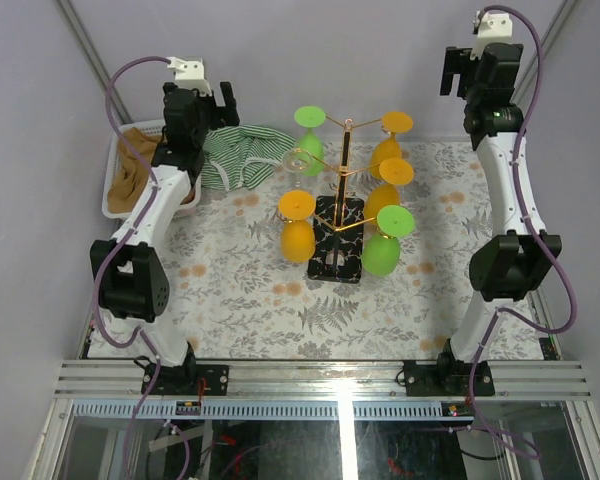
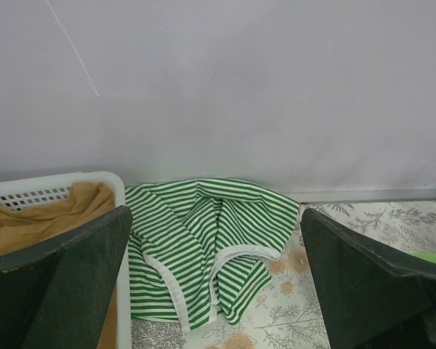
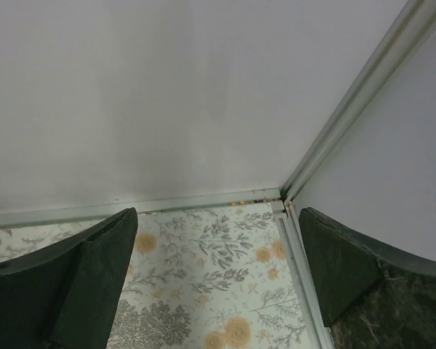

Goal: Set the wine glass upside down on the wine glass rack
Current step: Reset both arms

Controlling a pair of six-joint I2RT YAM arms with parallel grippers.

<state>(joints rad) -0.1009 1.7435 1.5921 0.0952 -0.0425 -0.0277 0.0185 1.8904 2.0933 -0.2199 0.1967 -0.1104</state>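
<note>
Wine glass rack [image 1: 341, 190]: upright in the middle of the desk [image 1: 230, 290], with a thin gold post on a black floral base.
Clear wine glass [image 1: 297, 160]: just left of the rack's post, beside the upper green glass [image 1: 308, 140]; too faint to tell whether it hangs on a hook.
Coloured glasses on the rack: all bowl-down, feet up. The upper green glass is at the far left, the lower green glass [image 1: 382, 250] at the near right, and the left orange glass [image 1: 297, 238] at the near left. Two more orange ones are on the right, one far [image 1: 388, 145] and one lower [image 1: 385, 190].
Left claw [image 2: 216, 211]: held high, well left of the rack, fingers spread wide with nothing between them.
Right claw [image 3: 218, 212]: held high, well right of the rack and facing the far corner of the enclosure. It is spread wide and empty.
Striped cloth [image 1: 240, 155]: green and white, crumpled on the desk to the far left of the rack.
White basket [image 1: 113, 175]: further left of the rack than the striped cloth, with a tan cloth [image 1: 135, 165] inside.
</note>
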